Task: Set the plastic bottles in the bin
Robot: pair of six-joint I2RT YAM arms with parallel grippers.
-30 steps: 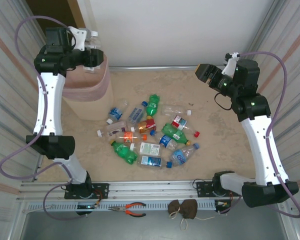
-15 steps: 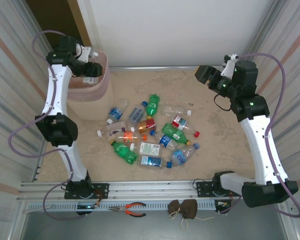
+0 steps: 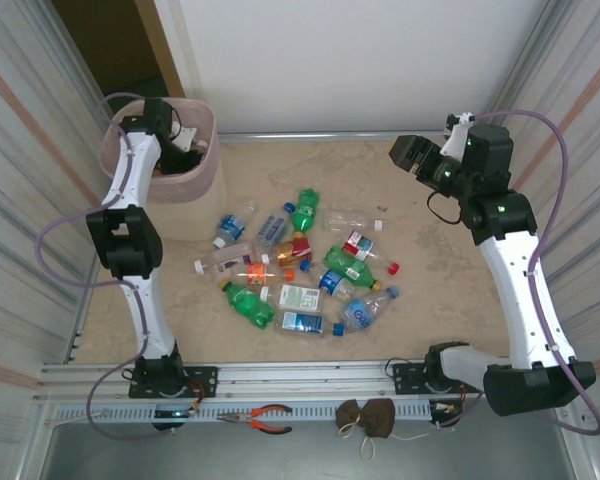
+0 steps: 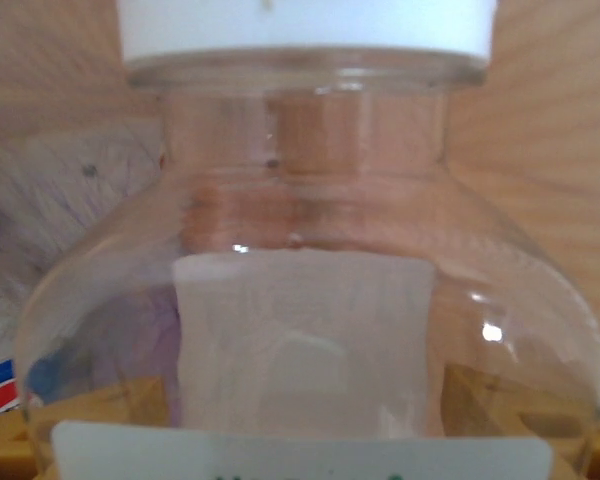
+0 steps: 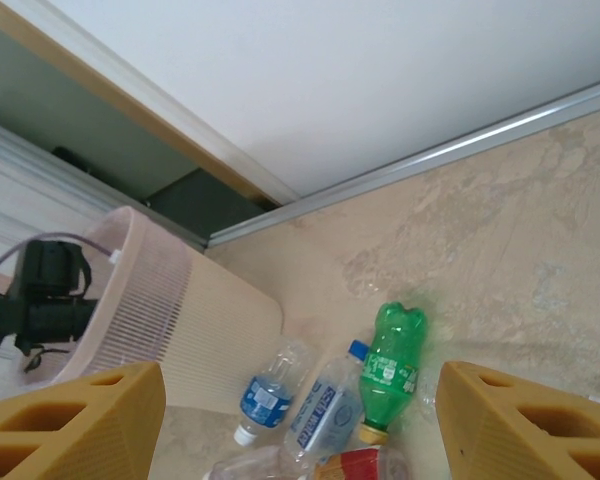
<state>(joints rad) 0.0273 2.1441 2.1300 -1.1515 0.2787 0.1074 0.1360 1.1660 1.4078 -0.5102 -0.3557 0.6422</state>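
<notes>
Seen from above: a beige stone-patterned counter (image 3: 440,300), two white and black arms bolted at its near edge.

Far left corner of the counter: one tall pale-pink bin (image 3: 198,178), upright, rim rounded-square. Left arm bent up and over that rim, left end effector (image 3: 185,142) down inside the bin's mouth. From the left wrist: one clear bottle (image 4: 300,330) with a white cap (image 4: 305,25) very close to the lens, gripped between yellow pads (image 4: 2,452) visible at the bottom corners; the bin's ribbed pink wall behind it. Left end effector therefore clenched on that one bottle, within the bin.

Middle of the counter, right of the bin and apart from it: a loose heap of bottles (image 3: 300,297) lying on their sides, about fourteen, several touching or overlapping, so exact count hard to give. Three green bottles (image 3: 305,210) among them, the rest clear, with blue, red, orange or white labels. One red cap (image 3: 392,268), on a bottle, at the heap's right edge.

Below the near edge, on the metal rail: one pair of orange-handled pliers (image 3: 270,418).

Far right side of the counter: right end effector (image 3: 410,152) raised above the surface, well apart from the heap. From the right wrist: two yellow pads (image 5: 75,415) spread wide, nothing between them, so released and empty.
</notes>
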